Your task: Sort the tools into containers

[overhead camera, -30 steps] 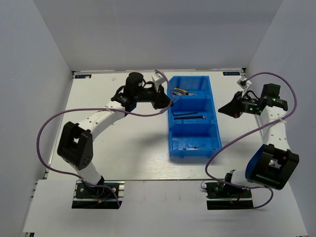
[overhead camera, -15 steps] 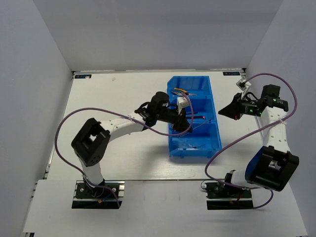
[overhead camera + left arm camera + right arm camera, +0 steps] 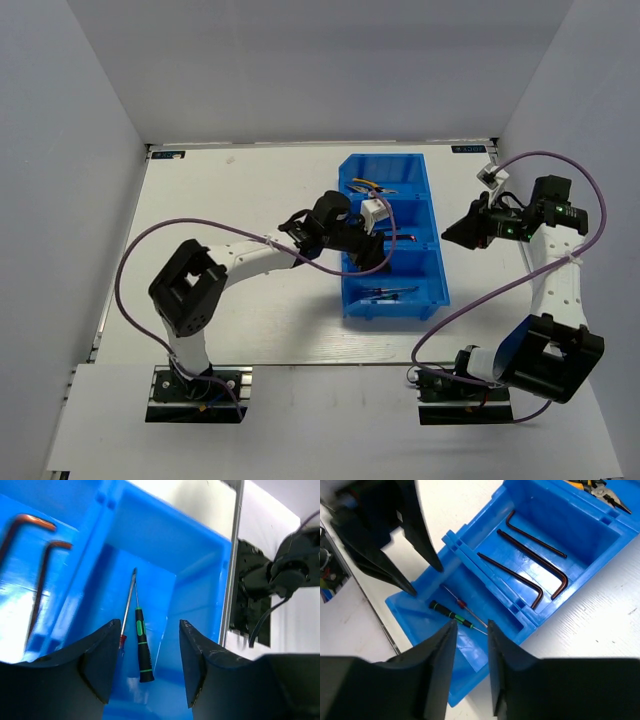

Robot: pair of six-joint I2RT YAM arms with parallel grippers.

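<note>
A green-marked screwdriver (image 3: 142,645) and a red-marked screwdriver (image 3: 128,602) are lying side by side in the near compartment of the blue bin (image 3: 470,655). 3 hex keys (image 3: 535,555) are lying in the middle compartment, and pliers (image 3: 600,487) in the far 1. The left gripper (image 3: 150,623) is hovering over the 2 screwdrivers, jaws spread and gripping nothing. The right gripper (image 3: 471,623) is hanging above the table (image 3: 250,180) right of the bin, jaws parted and empty.
</note>
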